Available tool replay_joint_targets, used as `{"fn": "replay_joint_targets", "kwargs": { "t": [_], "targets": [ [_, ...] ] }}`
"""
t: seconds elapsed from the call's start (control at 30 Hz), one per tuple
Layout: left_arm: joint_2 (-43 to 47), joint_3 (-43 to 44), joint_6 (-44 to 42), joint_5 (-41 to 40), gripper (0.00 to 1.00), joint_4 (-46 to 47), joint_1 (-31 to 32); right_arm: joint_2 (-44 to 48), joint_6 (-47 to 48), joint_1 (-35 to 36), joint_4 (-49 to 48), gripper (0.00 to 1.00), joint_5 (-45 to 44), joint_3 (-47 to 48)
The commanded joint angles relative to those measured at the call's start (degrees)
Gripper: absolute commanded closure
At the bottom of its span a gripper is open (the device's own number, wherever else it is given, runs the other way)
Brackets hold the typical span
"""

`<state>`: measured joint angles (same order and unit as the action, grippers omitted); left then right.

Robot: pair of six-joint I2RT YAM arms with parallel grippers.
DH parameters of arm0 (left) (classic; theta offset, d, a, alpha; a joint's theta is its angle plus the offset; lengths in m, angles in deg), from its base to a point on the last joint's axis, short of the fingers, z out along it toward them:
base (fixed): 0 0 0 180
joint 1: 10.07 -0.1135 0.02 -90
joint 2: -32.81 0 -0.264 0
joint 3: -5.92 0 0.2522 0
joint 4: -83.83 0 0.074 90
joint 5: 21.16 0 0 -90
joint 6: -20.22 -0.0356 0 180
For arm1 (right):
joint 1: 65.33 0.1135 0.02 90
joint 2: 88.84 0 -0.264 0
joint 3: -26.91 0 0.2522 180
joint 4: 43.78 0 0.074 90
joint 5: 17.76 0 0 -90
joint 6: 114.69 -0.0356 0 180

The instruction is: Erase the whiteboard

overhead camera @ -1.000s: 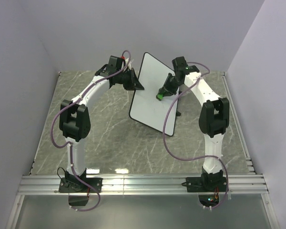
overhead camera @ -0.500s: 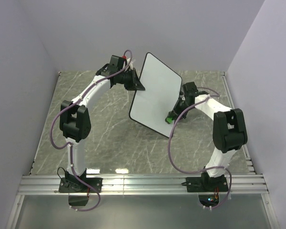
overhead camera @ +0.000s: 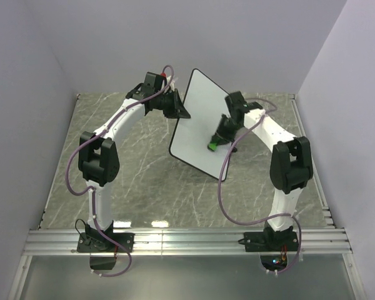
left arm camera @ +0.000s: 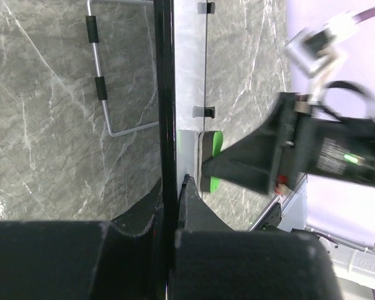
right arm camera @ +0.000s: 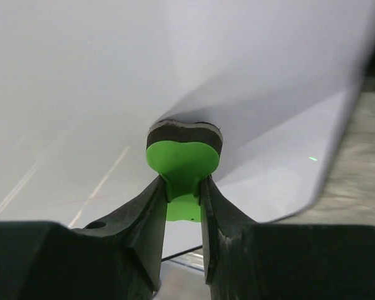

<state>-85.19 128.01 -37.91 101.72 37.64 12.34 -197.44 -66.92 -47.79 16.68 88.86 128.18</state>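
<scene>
Board (overhead camera: 197, 106) is sitting between the two hands: the left hand (overhead camera: 178, 109) is clamping shut on its black rim, holding it tilted upright over the worktop (overhead camera: 137, 169), with the white face lying straight ahead of the right hand (overhead camera: 214, 144). That hand is pinching the green eraser (overhead camera: 210, 147) by its handle, felt pad pressing flat on the white. The right hand is sweeping: a second ago it was working higher on the face, half a second ago it was down by the lower right edge, and now it is coming back up toward the middle. The left hand is not shifting. Judging by this, wiping is well under way, in passes over the lower half. No clear pen marks are showing; faint pale streaks beside the eraser could be glare, cannot tell. No readable writing is showing; a small label on the right arm is blurring out.
</scene>
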Motion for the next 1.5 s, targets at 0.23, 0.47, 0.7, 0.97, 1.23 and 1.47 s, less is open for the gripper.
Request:
{"fn": "replay_joint_targets", "kwargs": {
  "t": [0.23,0.47,0.7,0.97,1.23,1.47],
  "targets": [
    [-2.9,-1.2,-10.5,-7.1,1.00,-8.4,4.7,-7.2,-6.5,8.7,-2.5,1.00,7.8,19.4],
    [-2.6,-1.0,-10.4,-7.5,1.00,-8.6,4.7,-7.1,-1.7,10.4,3.2,1.00,0.9,19.3],
    [-3.5,1.3,-10.3,-6.7,1.00,-8.9,4.7,-1.3,4.1,11.3,6.2,1.00,-12.7,2.2],
    [-4.0,2.5,-9.9,-5.8,1.00,-8.8,4.7,-0.6,4.6,10.8,2.4,1.00,-17.9,-9.8],
    [-2.9,1.0,-9.6,-5.5,1.00,-8.5,4.7,2.9,4.3,6.7,4.5,1.00,-19.3,-6.1],
    [-2.5,5.7,-6.3,-5.2,1.00,-10.5,4.4,16.0,2.9,-5.8,5.6,1.00,-22.6,-11.9]
  ]
}}
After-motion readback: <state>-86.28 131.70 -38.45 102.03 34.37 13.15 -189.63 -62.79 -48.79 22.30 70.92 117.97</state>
